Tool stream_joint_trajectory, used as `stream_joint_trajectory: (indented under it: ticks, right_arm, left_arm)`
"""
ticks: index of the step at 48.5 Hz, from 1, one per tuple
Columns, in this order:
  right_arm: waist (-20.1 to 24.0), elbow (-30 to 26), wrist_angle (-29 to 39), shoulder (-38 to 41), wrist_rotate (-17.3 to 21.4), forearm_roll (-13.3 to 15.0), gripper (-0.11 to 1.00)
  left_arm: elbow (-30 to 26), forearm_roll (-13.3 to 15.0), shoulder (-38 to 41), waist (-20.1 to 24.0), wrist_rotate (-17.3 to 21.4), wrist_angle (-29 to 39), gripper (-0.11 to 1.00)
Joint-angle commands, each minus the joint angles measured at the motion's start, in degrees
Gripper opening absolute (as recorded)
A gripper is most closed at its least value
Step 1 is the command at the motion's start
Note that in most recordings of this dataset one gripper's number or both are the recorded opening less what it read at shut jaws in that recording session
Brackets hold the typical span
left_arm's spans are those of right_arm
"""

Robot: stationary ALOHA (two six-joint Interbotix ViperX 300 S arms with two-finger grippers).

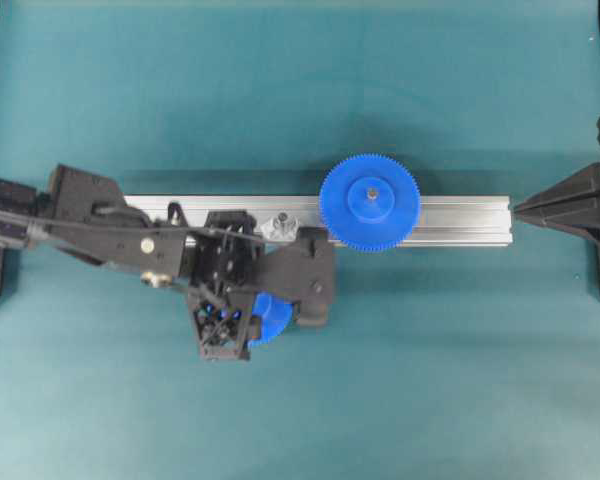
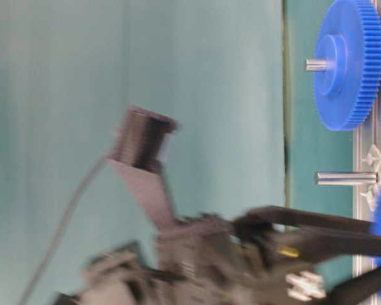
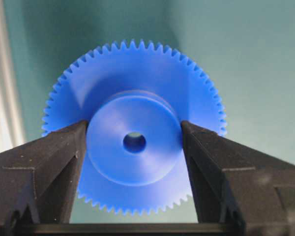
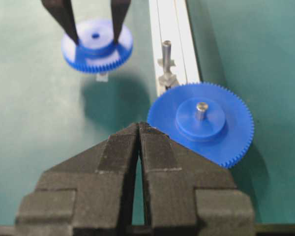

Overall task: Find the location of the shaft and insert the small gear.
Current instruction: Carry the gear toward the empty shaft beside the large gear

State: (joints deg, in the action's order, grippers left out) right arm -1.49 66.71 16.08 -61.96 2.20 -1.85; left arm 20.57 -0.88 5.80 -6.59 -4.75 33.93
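Observation:
My left gripper (image 3: 134, 127) is shut on the raised hub of the small gear (image 3: 137, 88), a blue toothed disc with a dark centre hole. It holds the gear in the air, tilted, over the teal mat just in front of the rail (image 1: 460, 215). The gear also shows in the overhead view (image 1: 273, 318) and the right wrist view (image 4: 96, 46). The shaft (image 1: 279, 222), a thin grey pin on a silvery star base, stands bare on the rail (image 4: 166, 49), a little way from the held gear. My right gripper (image 1: 517, 208) is shut and empty at the rail's right end.
The larger blue gear (image 1: 369, 202) sits on its own grey pin on the rail, right of the shaft, and shows just ahead of my right gripper (image 4: 138, 125) in its wrist view. Black frame posts stand at the left and right table edges.

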Motion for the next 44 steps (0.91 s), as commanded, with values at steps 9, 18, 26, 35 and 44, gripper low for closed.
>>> stream_joint_trajectory:
  ticks: [9,18,26,35,44]
  right_arm:
    - [-0.44,-0.53,-0.53,-0.26,0.44,-0.09,0.08]
    - [-0.44,-0.09,-0.53,-1.14,0.53,-0.09,0.08]
    - [-0.44,0.26,-0.53,-2.02,0.53,-0.09,0.08]
    - [-0.7,0.97,-0.53,-2.2,0.53,-0.09,0.08]
    - [-1.49,1.05,-0.35,-2.2,0.44,-0.09,0.08]
  left_arm:
    - [-5.27,-0.62,-4.04,4.39,3.69,2.46,0.65]
    - [-6.24,-0.62,-4.22,7.73,8.88,2.81,0.65]
    - [-6.42,-0.62,-3.96,9.84,10.2,2.81,0.65]
    - [-6.42,-0.62,-2.9,10.99,11.25,2.29,0.65]
    - [-6.68,-0.62,-0.7,10.99,11.51,1.58,0.65]
